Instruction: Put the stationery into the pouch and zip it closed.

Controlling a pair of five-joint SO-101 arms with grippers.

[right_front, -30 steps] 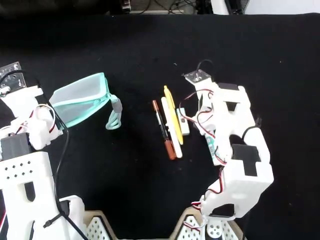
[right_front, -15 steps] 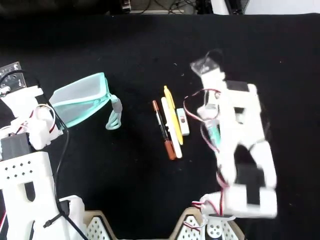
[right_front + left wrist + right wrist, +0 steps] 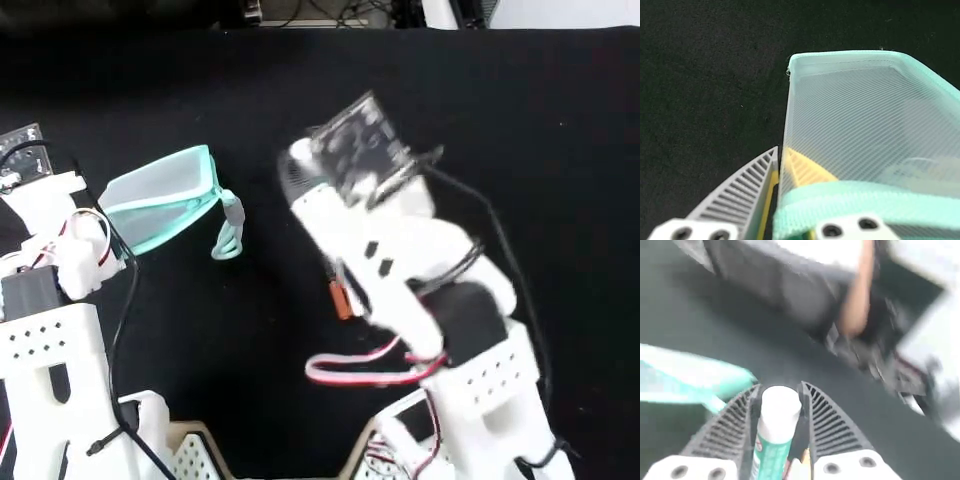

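One table point(image 3: 560, 120), draped in matte black cloth, carries two white plastic arms, one pouch, one glue stick and one visible pen end; the cloth's far edge runs along the top of the high view, and a broad stretch of black lies open on the right side; the right arm point(image 3: 400, 260), blocky and looped with red-and-white wires, stands over the middle of the table and covers the ground beneath it; the left arm point(image 3: 50, 330) sits at the near left corner; a band of bare cloth separates the pouch from the right arm; the pouch point(image 3: 165, 200), a flat rectangle of translucent white mesh bound in mint-green fabric, is held at a tilt at the left of the table, one end in the left gripper point(image 3: 782, 157), whose ribbed grey fingers point(image 3: 740, 200) pinch the mesh wall between them, a yellow pad showing through the weave; one mint loop point(image 3: 230, 232) trails from the pouch's other end onto the cloth; the right gripper point(image 3: 780, 390) clamps the glue stick point(image 3: 776, 415), a smooth cylinder with a white cap and green label, lengthwise between its two ribbed fingers, with the pouch's green edge blurred farther off; the pen point(image 3: 341, 298), orange-brown, pokes out from under the right arm.
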